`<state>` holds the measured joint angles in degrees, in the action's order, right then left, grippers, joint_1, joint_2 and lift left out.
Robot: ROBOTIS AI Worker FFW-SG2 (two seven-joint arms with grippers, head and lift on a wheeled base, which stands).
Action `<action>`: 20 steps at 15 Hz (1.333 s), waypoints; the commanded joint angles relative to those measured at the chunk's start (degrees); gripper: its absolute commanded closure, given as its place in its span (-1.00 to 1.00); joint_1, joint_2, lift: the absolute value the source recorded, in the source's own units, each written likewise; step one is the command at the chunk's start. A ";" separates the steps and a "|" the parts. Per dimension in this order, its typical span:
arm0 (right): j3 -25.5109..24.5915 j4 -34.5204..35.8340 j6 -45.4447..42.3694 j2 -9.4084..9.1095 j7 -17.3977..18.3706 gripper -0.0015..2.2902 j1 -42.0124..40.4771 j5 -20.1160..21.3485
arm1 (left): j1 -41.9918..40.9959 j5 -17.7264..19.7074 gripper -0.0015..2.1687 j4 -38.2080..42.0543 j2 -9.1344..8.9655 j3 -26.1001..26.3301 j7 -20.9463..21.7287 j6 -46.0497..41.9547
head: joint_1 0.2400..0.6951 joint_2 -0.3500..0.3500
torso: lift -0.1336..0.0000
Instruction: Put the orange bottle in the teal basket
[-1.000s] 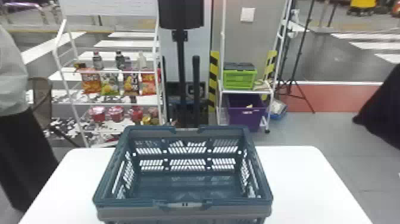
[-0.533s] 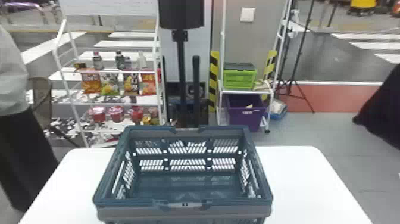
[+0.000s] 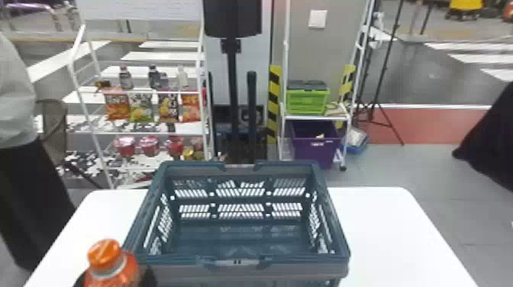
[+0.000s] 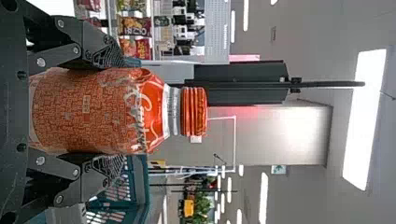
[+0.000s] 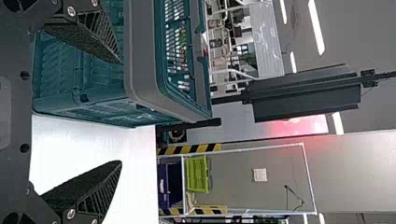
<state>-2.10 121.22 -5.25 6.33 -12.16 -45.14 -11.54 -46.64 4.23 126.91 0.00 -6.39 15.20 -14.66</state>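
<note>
Left gripper [image 4: 123, 111]: your 2 fingers clamped on the sides of the orange bottle [image 4: 93, 109], cap up, likely to keep it steady for lowering.
Orange bottle: by the near left corner of the teal basket [image 3: 305, 262], presumably for a short move over the rim.
Basket: upright on your white table [image 3: 397, 236], ready to receive.
Right gripper [image 5: 121, 112]: fingers wide apart, empty, near the basket.

Basket [image 3: 305, 269] on table [image 3: 397, 236], bottle [image 3: 110, 267] left, shelves [image 3: 152, 133] behind

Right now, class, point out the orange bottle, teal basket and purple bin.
Orange bottle [image 4: 88, 121]: left wrist view, on its label.
Teal basket [image 3: 333, 221]: head view, on its right rim.
Purple bin [image 3: 315, 154]: head view, on its front wall.
</note>
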 commanded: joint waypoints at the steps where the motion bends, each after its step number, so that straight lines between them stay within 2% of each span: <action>1: 0.16 -1.07 0.82 -0.09 0.82 -0.89 0.93 0.46 | 5.07 -1.24 -0.46 4.75 -0.15 -1.25 0.09 14.98 | 0.14 0.00 | 1.00; 3: 0.25 -1.68 0.64 -0.44 0.91 -0.89 1.28 0.64 | 9.90 -2.47 -0.46 6.78 0.18 -1.78 0.62 24.82 | 0.14 0.00 | 1.00; 7: 0.16 -2.91 0.64 -1.32 1.17 -0.89 2.07 0.82 | 22.47 -4.49 -0.46 9.41 4.83 0.68 0.62 43.45 | 0.14 0.00 | 1.00; 9: 0.51 -3.35 0.82 -1.76 1.53 -0.89 2.51 1.61 | 30.38 -4.93 -0.46 6.51 8.61 4.20 1.41 52.77 | 0.14 0.00 | 1.00; 12: 1.13 -3.53 1.52 -2.20 2.76 -0.89 2.77 3.19 | 42.33 -6.07 -0.46 -4.65 12.92 12.72 2.90 55.76 | 0.14 0.00 | 1.00; 14: 1.30 -3.79 1.87 -2.20 3.11 -0.89 2.77 3.63 | 50.68 -4.67 -0.46 -14.76 14.94 17.38 4.92 55.41 | 0.14 0.00 | 1.00; 16: 1.30 -4.58 2.23 -2.37 3.81 -0.89 3.04 4.24 | 60.96 -1.50 -0.46 -26.89 16.70 22.13 9.93 54.70 | 0.14 0.00 | 1.00; 17: 1.22 -5.11 2.23 -2.55 3.90 -0.89 3.12 4.33 | 64.39 -1.50 -0.46 -30.93 17.93 24.32 11.95 54.70 | 0.14 0.00 | 1.00; 19: 1.13 -6.61 2.05 -2.90 4.07 -0.89 3.65 4.60 | 72.48 -2.82 -0.46 -40.25 18.46 31.27 16.61 54.53 | 0.14 0.00 | 1.00; 20: 1.22 -7.13 1.87 -3.08 4.07 -0.89 3.92 4.60 | 75.82 -2.82 -0.46 -44.82 17.58 32.94 19.86 54.70 | 0.14 0.00 | 1.00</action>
<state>-0.92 114.99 -3.10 3.53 -8.10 -41.64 -7.02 23.78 1.68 89.08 18.15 22.99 32.74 39.91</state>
